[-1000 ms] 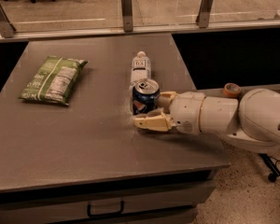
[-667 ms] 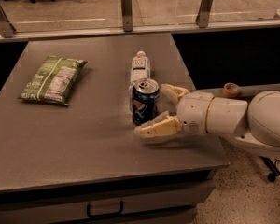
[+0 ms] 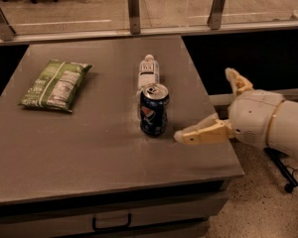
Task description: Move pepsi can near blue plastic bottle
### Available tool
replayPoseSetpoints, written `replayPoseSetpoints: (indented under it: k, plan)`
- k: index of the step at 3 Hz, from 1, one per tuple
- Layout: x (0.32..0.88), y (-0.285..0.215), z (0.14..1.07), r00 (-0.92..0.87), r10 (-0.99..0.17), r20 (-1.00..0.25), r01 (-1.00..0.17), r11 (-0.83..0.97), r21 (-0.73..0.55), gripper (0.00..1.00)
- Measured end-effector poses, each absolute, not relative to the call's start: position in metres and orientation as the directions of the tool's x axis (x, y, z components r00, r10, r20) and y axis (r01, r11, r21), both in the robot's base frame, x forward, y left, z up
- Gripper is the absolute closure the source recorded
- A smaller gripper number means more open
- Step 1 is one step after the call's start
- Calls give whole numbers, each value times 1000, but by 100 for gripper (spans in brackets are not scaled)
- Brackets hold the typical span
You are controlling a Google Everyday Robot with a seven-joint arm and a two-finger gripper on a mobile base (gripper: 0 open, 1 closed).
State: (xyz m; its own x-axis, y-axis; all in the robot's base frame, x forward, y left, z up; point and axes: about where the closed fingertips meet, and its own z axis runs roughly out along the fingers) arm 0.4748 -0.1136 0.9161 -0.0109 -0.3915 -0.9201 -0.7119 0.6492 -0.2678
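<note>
The pepsi can [image 3: 154, 111] stands upright on the grey table [image 3: 89, 148], near its middle. The blue plastic bottle [image 3: 148, 71] lies on its side just behind the can, cap pointing to the far edge; the can's top overlaps the bottle's near end in view. My gripper [image 3: 203, 104] is to the right of the can, at the table's right edge, open and empty. Its lower finger [image 3: 204, 132] points towards the can with a small gap between them.
A green snack bag [image 3: 56, 85] lies on the left part of the table. A glass railing with metal posts [image 3: 133, 10] runs behind the table. A drawer handle [image 3: 111, 223] shows below the front edge. Floor lies to the right.
The gripper was open at the can, then opened wider and drew back to the right. The can stays upright in front of the bottle.
</note>
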Motion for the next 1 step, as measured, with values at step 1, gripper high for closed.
replayPoseSetpoints:
  k: [1]
  plan:
    - [470,-128,917,-22,-396,-918,-689,671,-273,0]
